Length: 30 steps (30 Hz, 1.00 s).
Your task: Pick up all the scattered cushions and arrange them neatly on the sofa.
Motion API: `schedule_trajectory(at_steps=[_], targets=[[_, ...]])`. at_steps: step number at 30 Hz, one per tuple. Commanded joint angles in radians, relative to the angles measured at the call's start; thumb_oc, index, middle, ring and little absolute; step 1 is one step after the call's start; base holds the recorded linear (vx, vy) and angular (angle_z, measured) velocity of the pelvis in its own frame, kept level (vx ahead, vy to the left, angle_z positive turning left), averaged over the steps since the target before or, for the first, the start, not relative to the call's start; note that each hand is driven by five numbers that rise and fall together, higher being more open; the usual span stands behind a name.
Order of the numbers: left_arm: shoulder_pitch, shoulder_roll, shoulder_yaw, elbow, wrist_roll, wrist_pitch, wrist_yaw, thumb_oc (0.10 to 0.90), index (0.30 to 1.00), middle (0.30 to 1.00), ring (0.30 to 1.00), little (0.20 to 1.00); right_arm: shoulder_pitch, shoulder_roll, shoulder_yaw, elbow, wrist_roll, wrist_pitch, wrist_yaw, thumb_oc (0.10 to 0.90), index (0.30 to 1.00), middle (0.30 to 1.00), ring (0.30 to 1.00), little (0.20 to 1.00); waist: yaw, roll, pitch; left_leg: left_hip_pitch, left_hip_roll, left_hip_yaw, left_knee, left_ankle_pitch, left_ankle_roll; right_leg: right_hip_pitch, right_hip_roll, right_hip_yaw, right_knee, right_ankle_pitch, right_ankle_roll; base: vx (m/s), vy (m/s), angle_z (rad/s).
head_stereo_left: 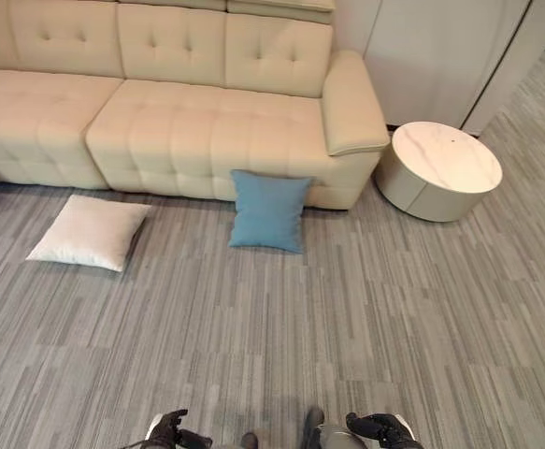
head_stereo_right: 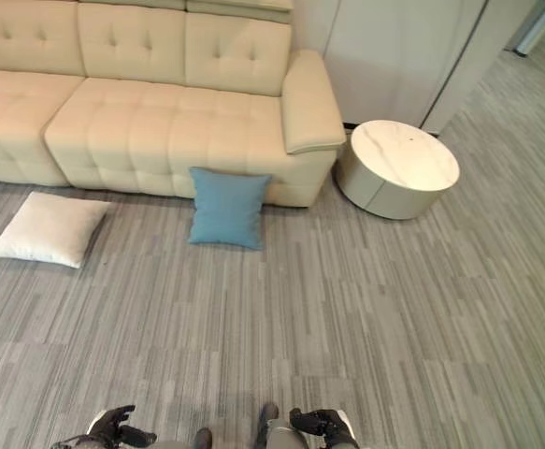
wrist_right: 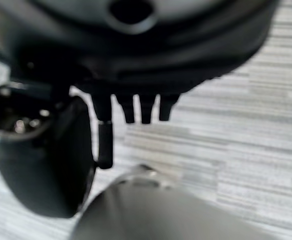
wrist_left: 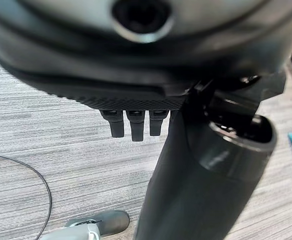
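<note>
- Left hand point(head_stereo_left: 166, 430) and right hand point(head_stereo_left: 382, 428): low at the near edge, fingers relaxed and apart, each holding nothing.
- Grey carpet point(head_stereo_left: 365, 309): spread ahead of both hands.
- Blue cushion point(head_stereo_left: 268, 210): well ahead between the hands, leaning on the sofa front.
- White cushion point(head_stereo_left: 89, 231): flat, ahead-left of the left hand.
- Cream sofa point(head_stereo_left: 179, 122): beyond both cushions.
- Round table point(head_stereo_left: 440, 168): ahead of the right hand, beside the sofa arm.

The room is evenly and brightly lit. A soft shadow lies under the sofa point(head_stereo_left: 207, 112) front edge. The right wrist view is blurred at close range.
</note>
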Motion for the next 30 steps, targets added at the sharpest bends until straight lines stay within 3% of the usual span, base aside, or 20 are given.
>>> schedule_trajectory(at_steps=[1, 2, 4, 6, 7, 8, 10, 12, 15, 16, 17, 20, 22, 28, 29, 30], targets=[[-0.012, 0.005, 0.024, -0.026, 0.026, -0.031, 0.011, 0.8, 0.9, 0.9, 0.9, 0.9, -0.011, -0.057, 0.024, -0.01, -0.014, -0.002, -0.019, 0.8, 0.9, 0.9, 0.9, 0.9, 0.001, 0.015, 0.016, 0.031, 0.015, -0.138, 0.087, -0.132, -0.049, 0.094, 0.035, 0.014, -0.07, 0.061, 0.018, 0.5, -0.207, 0.36], [-0.008, 0.0, 0.026, -0.019, 0.031, -0.029, 0.011, 0.8, 0.9, 0.9, 0.9, 0.9, -0.006, -0.052, 0.028, -0.001, -0.013, -0.004, -0.017, 0.8, 0.9, 0.9, 0.9, 0.9, -0.003, 0.023, -0.011, 0.042, 0.045, -0.146, 0.101, -0.106, -0.075, 0.11, 0.062, 0.032, -0.055, 0.05, -0.012, 0.36, -0.154, 0.41], [-0.01, -0.006, 0.025, -0.019, 0.025, -0.03, 0.006, 0.8, 0.9, 0.9, 0.9, 0.9, -0.007, -0.052, 0.026, 0.007, -0.005, -0.01, -0.019, 0.8, 0.9, 0.9, 0.9, 0.9, -0.004, 0.029, -0.019, 0.025, 0.068, -0.145, 0.151, -0.059, -0.11, 0.147, 0.073, 0.012, -0.083, 0.041, -0.025, 0.36, -0.185, 0.46], [-0.021, -0.012, 0.018, -0.03, 0.015, -0.03, 0.003, 0.8, 0.9, 0.9, 0.9, 0.9, -0.015, -0.053, 0.026, -0.001, 0.012, -0.019, -0.02, 0.8, 0.9, 0.9, 0.9, 0.9, -0.003, 0.028, -0.008, -0.045, 0.089, -0.125, 0.293, 0.025, -0.146, 0.191, 0.081, 0.012, -0.099, 0.019, -0.05, 0.18, -0.122, 0.36], [-0.022, -0.012, 0.018, -0.03, 0.015, -0.029, 0.003, 0.8, 0.9, 0.9, 0.9, 0.9, -0.015, -0.053, 0.026, -0.001, 0.012, -0.019, -0.02, 0.8, 0.9, 0.9, 0.9, 0.9, -0.004, 0.029, -0.009, -0.049, 0.089, -0.126, 0.299, 0.022, -0.147, 0.19, 0.082, 0.011, -0.099, 0.019, -0.05, 0.15, -0.135, 0.1], [-0.037, -0.017, 0.008, -0.043, 0.001, -0.025, 0.001, 0.8, 0.9, 0.9, 0.9, 0.9, -0.03, -0.06, 0.028, -0.002, 0.023, -0.022, -0.024, 0.8, 0.9, 0.9, 0.9, 0.9, 0.009, 0.014, 0.02, -0.132, 0.093, -0.099, 0.445, 0.06, -0.146, 0.226, 0.08, 0.011, -0.105, -0.001, -0.077, 0.14, -0.127, 0.02], [-0.043, -0.016, 0.0, -0.049, 0.0, -0.024, 0.003, 0.8, 0.9, 0.9, 0.9, 0.9, -0.033, -0.066, 0.028, 0.006, 0.03, -0.018, -0.026, 0.8, 0.9, 0.9, 0.9, 0.9, 0.019, -0.003, 0.038, -0.196, 0.109, -0.05, 0.514, 0.057, -0.136, 0.257, 0.071, 0.006, -0.113, -0.02, -0.09, 0.18, -0.123, -0.11], [-0.048, -0.018, -0.009, -0.054, -0.01, -0.028, 0.004, 0.8, 0.9, 0.9, 0.9, 0.9, -0.039, -0.072, 0.029, 0.013, 0.035, -0.017, -0.028, 0.8, 0.9, 0.9, 0.9, 0.9, 0.04, -0.014, 0.042, -0.263, 0.075, -0.019, 0.433, -0.015, -0.117, 0.302, 0.069, 0.006, -0.124, -0.049, -0.081, 0.32, -0.047, -0.09], [-0.046, -0.022, -0.012, -0.05, -0.008, -0.029, 0.005, 0.8, 0.9, 0.9, 0.9, 0.9, -0.036, -0.075, 0.032, 0.019, 0.031, -0.018, -0.026, 0.8, 0.9, 0.9, 0.9, 0.9, 0.044, -0.011, 0.037, -0.282, 0.058, 0.007, 0.324, -0.031, -0.116, 0.331, 0.071, 0.0, -0.137, -0.075, -0.072, 0.24, 0.018, 0.05], [-0.044, -0.024, -0.014, -0.049, -0.003, -0.028, 0.003, 0.8, 0.9, 0.9, 0.9, 0.9, -0.035, -0.076, 0.029, 0.02, 0.031, -0.017, -0.027, 0.8, 0.9, 0.9, 0.9, 0.9, 0.048, -0.008, 0.035, -0.303, 0.053, 0.03, 0.276, -0.01, -0.118, 0.35, 0.076, -0.006, -0.145, -0.085, -0.071, 0.26, 0.058, 0.14], [-0.038, -0.023, -0.015, -0.048, 0.009, -0.027, 0.002, 0.8, 0.9, 0.9, 0.9, 0.9, -0.031, -0.076, 0.025, 0.018, 0.031, -0.016, -0.03, 0.8, 0.9, 0.9, 0.9, 0.9, 0.059, 0.006, 0.03, -0.341, 0.044, 0.055, 0.183, 0.061, -0.121, 0.383, 0.1, -0.002, -0.155, -0.104, -0.07, 0.26, 0.058, 0.21], [-0.03, -0.023, -0.012, -0.048, 0.008, -0.028, 0.001, 0.8, 0.9, 0.9, 0.9, 0.9, -0.029, -0.072, 0.024, 0.019, 0.03, -0.014, -0.032, 0.8, 0.9, 0.9, 0.9, 0.9, 0.078, 0.015, 0.029, -0.362, 0.025, 0.052, 0.117, 0.116, -0.121, 0.415, 0.117, 0.016, -0.151, -0.121, -0.067, 0.29, 0.094, 0.13], [-0.024, -0.02, -0.007, -0.047, 0.001, -0.03, 0.004, 0.8, 0.9, 0.9, 0.9, 0.9, -0.026, -0.069, 0.027, 0.021, 0.022, -0.012, -0.036, 0.8, 0.9, 0.9, 0.9, 0.9, 0.094, 0.019, 0.027, -0.385, 0.01, 0.035, 0.106, 0.144, -0.125, 0.439, 0.127, 0.038, -0.139, -0.136, -0.067, 0.28, 0.127, -0.17], [-0.001, -0.011, 0.026, -0.023, -0.008, -0.027, 0.003, 0.8, 0.9, 0.9, 0.9, 0.9, -0.004, -0.046, 0.017, 0.037, -0.002, -0.007, -0.03, 0.8, 0.9, 0.9, 0.9, 0.9, 0.11, -0.015, -0.014, -0.331, -0.02, -0.008, 0.13, 0.086, -0.075, 0.438, 0.079, 0.064, -0.022, -0.133, -0.018, 0.29, 0.201, -0.3], [-0.002, -0.004, 0.025, -0.027, -0.005, -0.026, 0.001, 0.8, 0.9, 0.9, 0.9, 0.9, -0.002, -0.043, 0.013, 0.034, 0.001, -0.007, -0.026, 0.8, 0.9, 0.9, 0.9, 0.9, 0.111, -0.022, -0.02, -0.306, -0.029, -0.013, 0.134, 0.06, -0.053, 0.399, 0.05, 0.066, 0.083, -0.078, 0.012, 0.15, 0.15, 0.08], [-0.002, -0.004, 0.025, -0.027, -0.005, -0.026, 0.001, 0.8, 0.9, 0.9, 0.9, 0.9, -0.002, -0.043, 0.013, 0.034, 0.001, -0.007, -0.026, 0.8, 0.9, 0.9, 0.9, 0.9, 0.112, -0.022, -0.021, -0.307, -0.029, -0.013, 0.135, 0.06, -0.053, 0.398, 0.05, 0.067, 0.085, -0.079, 0.012, 0.24, 0.294, 0.05]])
